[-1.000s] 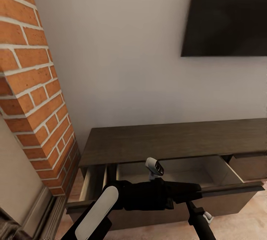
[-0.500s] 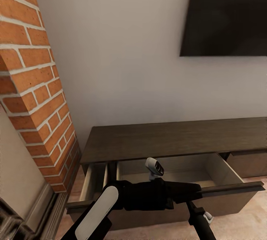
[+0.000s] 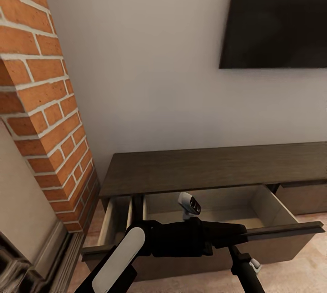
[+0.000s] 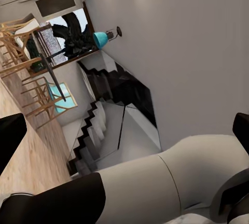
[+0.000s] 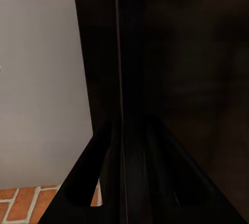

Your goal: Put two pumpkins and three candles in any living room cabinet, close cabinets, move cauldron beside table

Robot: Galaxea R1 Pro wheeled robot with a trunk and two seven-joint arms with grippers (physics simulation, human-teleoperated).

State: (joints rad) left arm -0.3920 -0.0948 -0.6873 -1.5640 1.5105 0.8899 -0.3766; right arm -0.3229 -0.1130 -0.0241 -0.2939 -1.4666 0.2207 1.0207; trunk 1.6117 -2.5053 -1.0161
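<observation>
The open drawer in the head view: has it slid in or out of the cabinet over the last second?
Out. The open drawer sits a little further out from the cabinet top; more of its inside shows.

A plain pale wall (image 3: 150, 80) fills the back. A red brick column (image 3: 41, 102) stands on the left. A big black screen (image 3: 277, 16) hangs on the wall. The floor (image 3: 313, 266) is light wood.

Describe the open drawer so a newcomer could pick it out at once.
Find the black TV on the white wall; under it stands the long low dark-brown cabinet. The open drawer is its widest, near the brick column, pulled out to show pale wood insides, unlike the shut dark front further right.
</observation>
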